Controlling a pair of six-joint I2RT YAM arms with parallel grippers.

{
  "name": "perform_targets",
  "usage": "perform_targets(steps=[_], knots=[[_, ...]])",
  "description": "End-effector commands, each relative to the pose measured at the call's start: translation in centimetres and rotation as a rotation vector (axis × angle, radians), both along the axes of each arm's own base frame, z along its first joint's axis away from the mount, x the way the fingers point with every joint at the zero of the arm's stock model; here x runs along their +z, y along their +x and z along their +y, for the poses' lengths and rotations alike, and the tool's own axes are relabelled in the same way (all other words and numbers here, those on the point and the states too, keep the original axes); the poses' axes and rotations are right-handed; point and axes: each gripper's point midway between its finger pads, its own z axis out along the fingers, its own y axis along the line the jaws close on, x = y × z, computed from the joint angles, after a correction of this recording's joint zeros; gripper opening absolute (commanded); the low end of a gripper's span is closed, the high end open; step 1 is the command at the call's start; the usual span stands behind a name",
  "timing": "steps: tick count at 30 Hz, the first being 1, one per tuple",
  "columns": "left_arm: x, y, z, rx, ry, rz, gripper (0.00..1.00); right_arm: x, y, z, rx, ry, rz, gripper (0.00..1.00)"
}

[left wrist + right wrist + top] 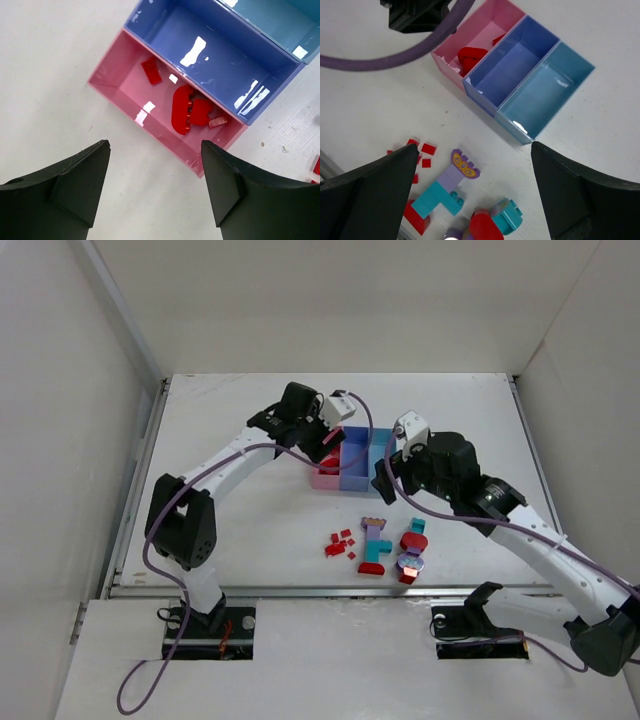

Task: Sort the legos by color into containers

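Note:
The three joined containers stand mid-table: pink (325,479), purple-blue (354,462) and light blue (379,445). My left gripper (155,145) hangs open over the table just beside the pink bin's near wall (125,97), with nothing between its fingers. Inside that bin lie a curved red brick clump (187,111) and a flat red piece (151,70). My right gripper (474,146) is open and empty, above the table between the bins and the loose legos. Below it lie a purple-and-teal clump (442,187), red chips (427,148) and a red-and-teal clump (507,220).
The purple-blue bin (215,65) and the light blue bin (545,95) hold nothing that I can see. The loose legos (378,548) are gathered near the table's front edge. White walls enclose the table on three sides. The left arm's purple cable (395,57) crosses the right wrist view.

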Motion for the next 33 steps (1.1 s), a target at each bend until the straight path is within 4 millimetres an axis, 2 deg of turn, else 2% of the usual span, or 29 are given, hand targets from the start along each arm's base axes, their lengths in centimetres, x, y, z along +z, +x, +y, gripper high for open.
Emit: perform_targets(steps=[1, 2, 3, 4, 5, 6, 7, 8, 9, 10, 12, 13, 15, 17, 18, 19, 23, 27, 30, 33], knots=[[2.7, -0.1, 2.1, 0.048, -0.034, -0.028, 0.69, 1.3, -0.8, 1.7, 0.094, 0.037, -0.024, 0.99], [3.7, -0.1, 2.8, 0.067, -0.055, -0.031, 0.69, 0.8, -1.0, 2.3, 0.117, 0.024, -0.027, 0.99], [2.5, -0.2, 4.9, 0.111, -0.048, 0.006, 0.69, 0.3, -1.7, 3.3, 0.164, 0.012, -0.018, 0.99], [2.1, -0.3, 6.1, 0.143, -0.049, 0.02, 0.68, -0.4, -1.9, 4.0, 0.194, -0.004, -0.005, 0.97], [2.3, -0.6, 7.4, 0.168, -0.052, 0.014, 0.68, -2.0, -1.7, 4.9, 0.226, -0.054, 0.019, 0.92], [0.5, -1.3, 9.6, 0.21, -0.037, 0.058, 0.68, -3.0, -2.1, 5.6, 0.262, -0.086, 0.044, 0.88], [-0.2, -1.7, 10.8, 0.234, -0.031, 0.072, 0.68, -3.9, -2.4, 6.5, 0.3, -0.113, 0.066, 0.82], [-0.5, -1.8, 11.7, 0.255, -0.032, 0.07, 0.68, -4.6, -3.3, 7.6, 0.355, -0.146, 0.087, 0.71], [0.1, -2.0, 12.5, 0.281, -0.051, 0.051, 0.68, -6.8, -3.4, 8.4, 0.405, -0.208, 0.124, 0.64], [-1.1, -2.7, 14.2, 0.323, -0.033, 0.072, 0.67, -7.8, -3.9, 8.9, 0.438, -0.236, 0.145, 0.57], [-1.3, -3.1, 15.0, 0.363, -0.053, 0.079, 0.67, -10.1, -5.3, 10.4, 0.53, -0.295, 0.199, 0.45], [-0.6, -3.3, 15.1, 0.362, -0.064, 0.054, 0.67, -10.7, -5.7, 10.7, 0.565, -0.311, 0.203, 0.45], [-1.1, -4.0, 15.6, 0.379, -0.066, 0.068, 0.67, -11.5, -6.6, 11.4, 0.615, -0.326, 0.215, 0.48], [-0.9, -4.4, 15.8, 0.385, -0.064, 0.057, 0.67, -12.1, -7.1, 11.8, 0.65, -0.339, 0.217, 0.48], [-1.5, -4.7, 15.9, 0.386, -0.058, 0.071, 0.67, -12.6, -7.6, 12.1, 0.68, -0.35, 0.224, 0.48], [-1.0, -4.6, 15.9, 0.385, -0.066, 0.053, 0.67, -13.2, -8.0, 12.3, 0.693, -0.361, 0.236, 0.48], [-1.7, -4.7, 17.0, 0.427, -0.057, 0.053, 0.67, -15.5, -9.2, 13.1, 0.739, -0.405, 0.27, 0.48], [-1.7, -4.7, 16.9, 0.434, -0.067, 0.049, 0.67, -16.8, -9.1, 13.8, 0.742, -0.397, 0.291, 0.47], [-2.0, -5.0, 16.8, 0.427, -0.07, 0.061, 0.67, -16.9, -8.8, 14.5, 0.729, -0.376, 0.287, 0.44], [-2.0, -5.0, 16.8, 0.427, -0.07, 0.061, 0.67, -18.1, -9.1, 14.8, 0.74, -0.399, 0.312, 0.42]])
